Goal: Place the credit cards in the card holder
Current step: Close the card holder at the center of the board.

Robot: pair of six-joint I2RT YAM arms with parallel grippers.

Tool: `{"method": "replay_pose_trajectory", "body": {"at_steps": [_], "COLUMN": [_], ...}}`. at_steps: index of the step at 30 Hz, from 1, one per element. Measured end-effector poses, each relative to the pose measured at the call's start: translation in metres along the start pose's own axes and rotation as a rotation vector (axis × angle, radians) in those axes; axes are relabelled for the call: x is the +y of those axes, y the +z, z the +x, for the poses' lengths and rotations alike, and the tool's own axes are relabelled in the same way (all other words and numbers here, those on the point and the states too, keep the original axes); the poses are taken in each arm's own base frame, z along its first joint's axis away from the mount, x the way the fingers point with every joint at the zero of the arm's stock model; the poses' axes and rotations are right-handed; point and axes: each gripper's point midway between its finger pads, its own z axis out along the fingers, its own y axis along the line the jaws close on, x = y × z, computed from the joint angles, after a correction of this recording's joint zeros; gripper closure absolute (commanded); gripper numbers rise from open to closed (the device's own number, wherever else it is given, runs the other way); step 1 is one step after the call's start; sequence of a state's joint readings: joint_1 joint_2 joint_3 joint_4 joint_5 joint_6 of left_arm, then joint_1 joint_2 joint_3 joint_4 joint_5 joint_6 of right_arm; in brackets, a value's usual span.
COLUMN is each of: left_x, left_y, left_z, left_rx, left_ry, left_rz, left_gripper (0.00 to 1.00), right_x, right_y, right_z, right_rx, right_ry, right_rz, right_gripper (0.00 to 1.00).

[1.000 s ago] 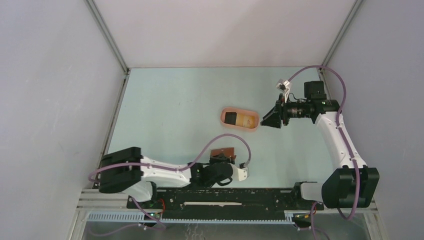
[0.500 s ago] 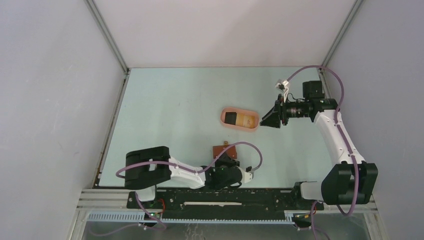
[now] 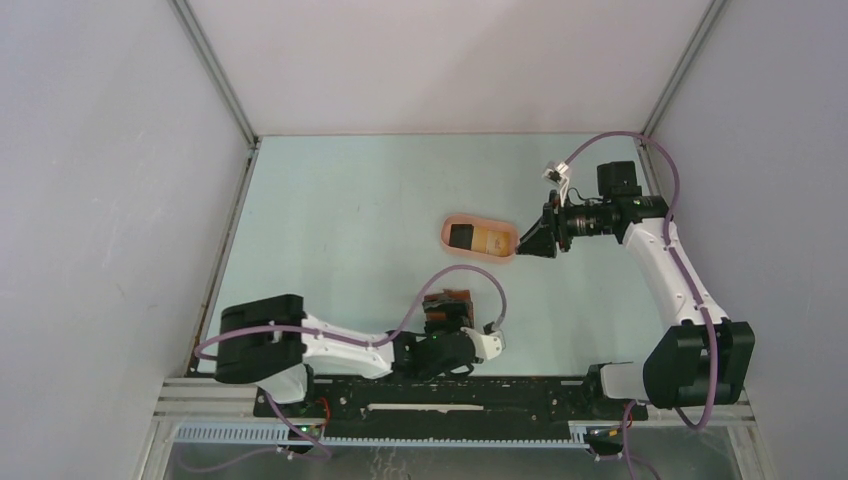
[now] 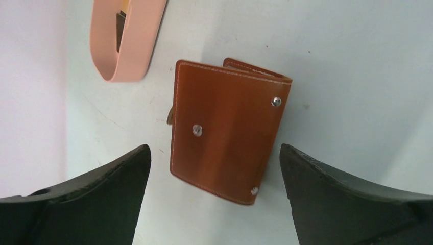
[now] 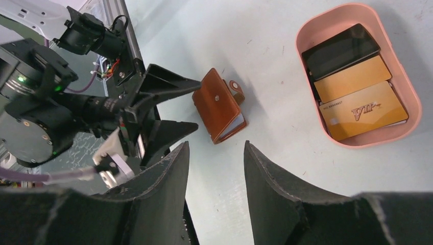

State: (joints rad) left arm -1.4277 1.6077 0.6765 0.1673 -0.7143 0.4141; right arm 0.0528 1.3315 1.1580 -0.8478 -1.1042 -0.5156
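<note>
My left claw (image 4: 214,153) is wide open, empty, straddling the folded card holder (image 4: 227,132) on the table (image 4: 332,61), so a sloppy pinch could skid it, while the credit cards (image 5: 357,76) sit in the pink tray (image 5: 408,97) beside my empty, part-open right claw (image 5: 217,148).

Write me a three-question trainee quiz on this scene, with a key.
1. True or false: the wallet lies closed on the table.
2. Where are the cards? A: in the pink tray. B: inside the wallet. C: loose on the table.
3. Fill in: the left gripper is ___, with one finger to each side of the wallet.
Key: 1 false; 2 A; 3 open.
</note>
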Motion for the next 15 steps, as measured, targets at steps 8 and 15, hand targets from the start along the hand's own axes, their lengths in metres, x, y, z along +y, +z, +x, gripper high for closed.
{"method": "replay_pose_trajectory", "body": {"at_steps": [8, 15], "left_x": [0.009, 0.036], "left_y": [-0.033, -0.073], "left_z": [-0.005, -0.01], "left_rx": [-0.081, -0.219], "left_ry": [-0.22, -0.445], "left_rz": [0.057, 0.063], "left_gripper": [0.0, 0.0], "right_x": [-0.001, 0.005], "right_y": [0.004, 0.01], "right_z": [0.003, 0.008], "right_rx": [0.023, 0.056], "right_ry": [-0.013, -0.093], "right_rz": [0.015, 0.056], "right_gripper": [0.47, 0.46]}}
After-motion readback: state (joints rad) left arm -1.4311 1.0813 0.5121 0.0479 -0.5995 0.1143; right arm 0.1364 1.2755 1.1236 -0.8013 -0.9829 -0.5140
